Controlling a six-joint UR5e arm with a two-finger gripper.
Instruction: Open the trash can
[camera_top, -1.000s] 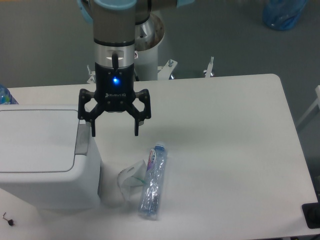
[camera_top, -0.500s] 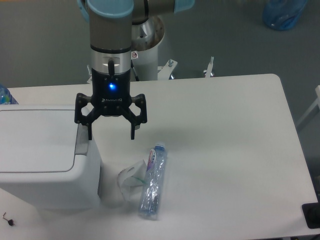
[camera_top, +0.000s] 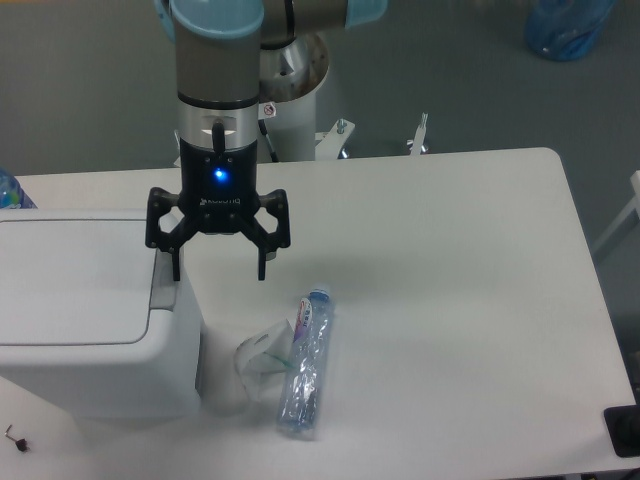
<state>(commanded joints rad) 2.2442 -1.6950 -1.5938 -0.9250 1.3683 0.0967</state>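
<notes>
At the left edge of the frame, from the middle down, sits the trash can (camera_top: 85, 320), a big white box on the table (camera_top: 450, 300), its flat lid (camera_top: 70, 280) down and closed. Along the lid's right edge runs the grey push tab (camera_top: 163, 288), a narrow strip whose long axis goes up and down in the picture.

Just right of that, in the centre-left of the frame, the gripper (camera_top: 217, 268) hangs pointing downward with its fingers spread wide apart and nothing between them. Its left-hand fingertip (camera_top: 176, 270) in the picture stands over the upper end of the tab, at the bin's right edge; whether it touches cannot be told from this view. The other finger hangs over bare table.

So the tab lies immediately to the picture-left and slightly below the gripper's middle; in my judgement the coming move calls for only a small shift that way and a press down.

Lower centre, a crushed clear plastic bottle (camera_top: 305, 365) lies on the table, well clear of the tab.
</notes>
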